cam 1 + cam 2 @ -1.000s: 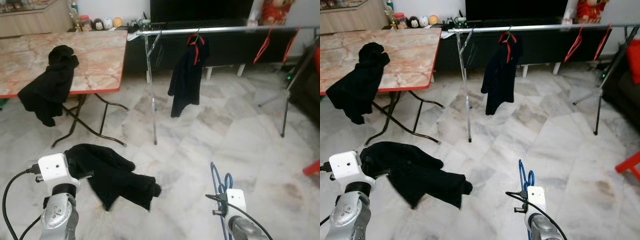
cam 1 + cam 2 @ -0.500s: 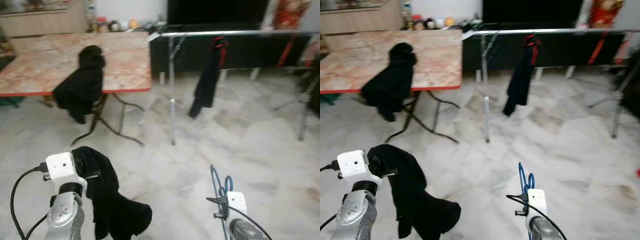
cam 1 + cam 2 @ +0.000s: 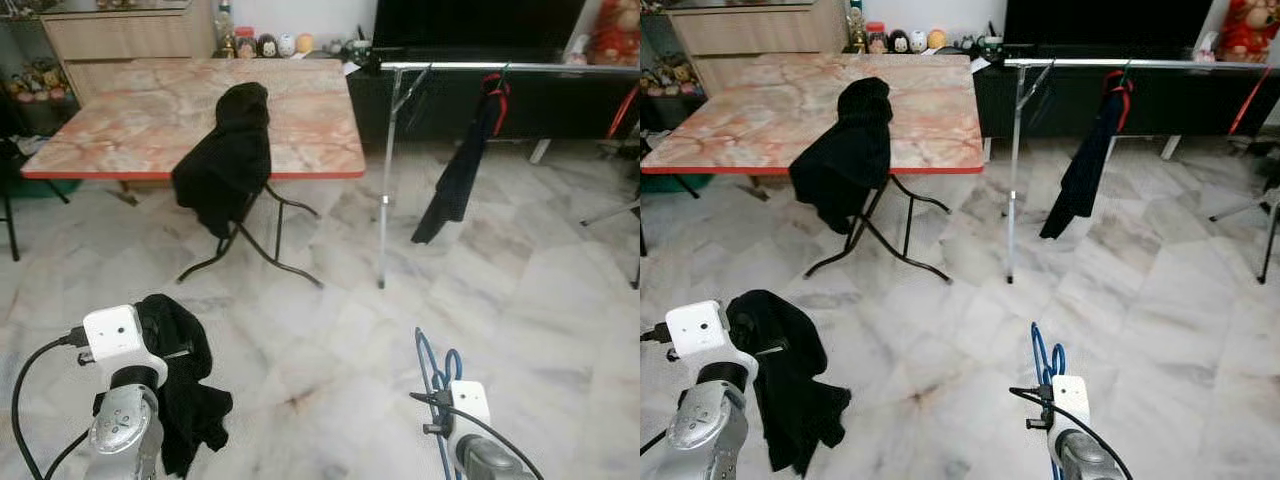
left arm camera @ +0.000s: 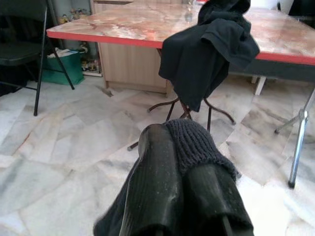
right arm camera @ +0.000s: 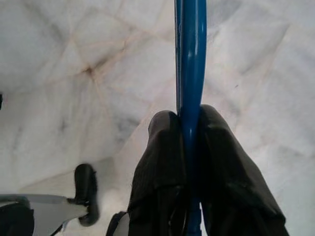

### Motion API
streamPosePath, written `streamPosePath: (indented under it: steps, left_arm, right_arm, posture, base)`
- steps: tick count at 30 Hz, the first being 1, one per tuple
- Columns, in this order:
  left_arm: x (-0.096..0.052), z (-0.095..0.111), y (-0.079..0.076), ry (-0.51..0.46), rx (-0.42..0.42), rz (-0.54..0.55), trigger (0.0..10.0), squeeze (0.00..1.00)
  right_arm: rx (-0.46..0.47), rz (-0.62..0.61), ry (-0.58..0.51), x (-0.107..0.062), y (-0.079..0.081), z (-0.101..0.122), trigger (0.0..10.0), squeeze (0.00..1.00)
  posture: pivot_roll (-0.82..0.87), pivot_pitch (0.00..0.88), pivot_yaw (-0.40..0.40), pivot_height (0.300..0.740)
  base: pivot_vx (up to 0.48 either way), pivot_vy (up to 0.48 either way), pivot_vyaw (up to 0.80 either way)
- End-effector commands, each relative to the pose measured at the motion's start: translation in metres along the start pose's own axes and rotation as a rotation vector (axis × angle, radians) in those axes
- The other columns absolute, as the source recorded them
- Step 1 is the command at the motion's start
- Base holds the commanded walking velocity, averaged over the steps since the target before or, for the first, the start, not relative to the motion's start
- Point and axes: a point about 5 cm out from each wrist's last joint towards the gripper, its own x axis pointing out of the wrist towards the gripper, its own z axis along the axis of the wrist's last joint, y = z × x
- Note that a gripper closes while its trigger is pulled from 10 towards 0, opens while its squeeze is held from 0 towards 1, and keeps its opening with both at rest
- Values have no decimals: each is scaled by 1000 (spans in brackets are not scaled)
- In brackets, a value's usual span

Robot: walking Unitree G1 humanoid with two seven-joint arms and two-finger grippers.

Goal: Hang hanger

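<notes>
The right tool (image 5: 189, 132) is clamped on a blue hanger (image 5: 189, 59), held low over the marble floor (image 3: 330, 350). The left tool (image 4: 184, 162) is closed on a black knit garment (image 3: 180, 385) that droops beside that arm. Ahead, another black garment (image 3: 225, 155) drapes over the marble-patterned worktop (image 3: 130, 130), and a third (image 3: 460, 170) hangs on a green hanger (image 3: 495, 95) from the metal rail (image 3: 520, 68).

Marble-top folding table (image 3: 130, 120) with black garment (image 3: 225, 155) draped over edge; small figurines (image 3: 268, 45) behind, marble floor (image 3: 330, 330)
</notes>
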Motion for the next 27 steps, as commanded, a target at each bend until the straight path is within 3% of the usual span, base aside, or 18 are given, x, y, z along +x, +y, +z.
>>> streamPosePath:
  steps: [1, 8, 13, 16, 27]
  left_arm:
    - [2, 8, -5, -37, -23, -22, 10000, 0]
    - [2, 13, -6, -48, -22, -24, 10000, 0]
    - [2, 13, -8, -46, -21, -34, 10000, 0]
    - [3, 13, -9, -35, -9, -50, 10000, 0]
    - [3, 15, -11, -40, -16, -54, 10000, 0]
  right_arm:
    - [10, -12, 1, -1, -5, -1, 10000, 0]
    - [11, 0, 3, 0, -4, 0, 10000, 0]
    - [6, 0, -5, 0, -4, 1, 10000, 0]
    - [55, -4, -8, 0, -4, 0, 10000, 0]
    - [20, 15, -2, 0, -3, 1, 10000, 0]
  posture:
    - [-32, 0, 13, 740]
    - [-28, 0, 11, 740]
    - [-27, 0, 11, 740]
    - [-25, 0, 10, 740]
    - [-25, 0, 9, 740]
  base:
    - [0, 0, 0]
    - [0, 0, 0]
    - [0, 0, 633]
    - [250, 0, 198]
    - [295, 0, 0]
